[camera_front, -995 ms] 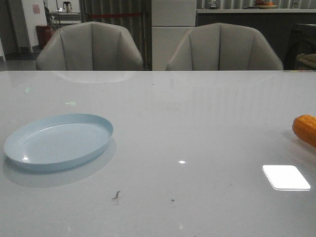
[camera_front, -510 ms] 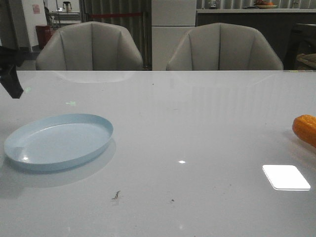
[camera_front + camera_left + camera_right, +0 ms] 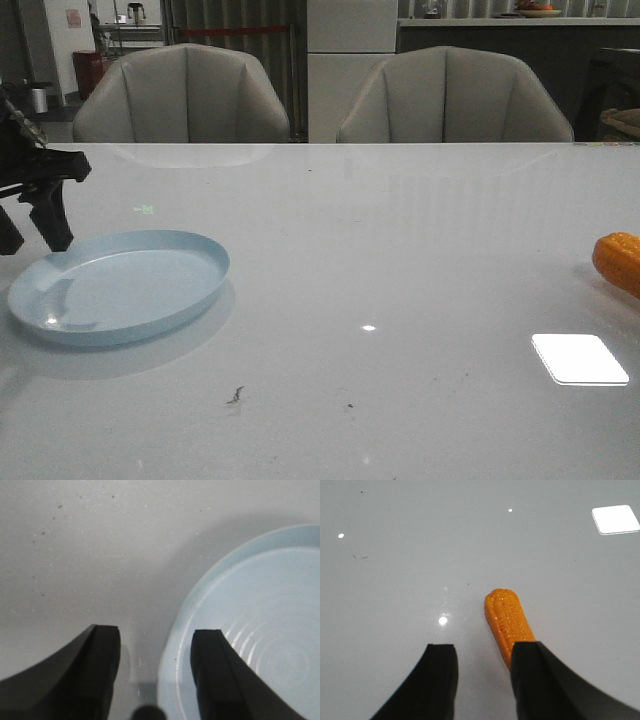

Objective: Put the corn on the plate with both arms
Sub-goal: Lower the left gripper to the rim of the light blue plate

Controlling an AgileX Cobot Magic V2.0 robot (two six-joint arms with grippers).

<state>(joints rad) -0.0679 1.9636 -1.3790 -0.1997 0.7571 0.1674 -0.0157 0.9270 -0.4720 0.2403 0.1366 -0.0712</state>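
Observation:
The pale blue plate [image 3: 120, 285] lies on the table at the front left. My left gripper [image 3: 30, 232] is open and hovers over the plate's far left rim. In the left wrist view its fingers [image 3: 156, 645] straddle the plate's rim [image 3: 172, 655], one finger over the plate, one over the table. The orange-yellow corn [image 3: 618, 262] lies at the table's right edge, cut off by the frame. In the right wrist view my right gripper [image 3: 482, 652] is open above the corn [image 3: 507, 620], whose near part is hidden behind one finger [image 3: 532, 675].
Two grey chairs [image 3: 185, 95] stand behind the table's far edge. A flat white square [image 3: 580, 360] lies on the glossy table [image 3: 400, 250] at the front right. Small dark specks [image 3: 236, 397] mark the table's front.
My left gripper has come into the front view from the left and moved right and down over the plate's far left rim. The corn and plate have not moved.

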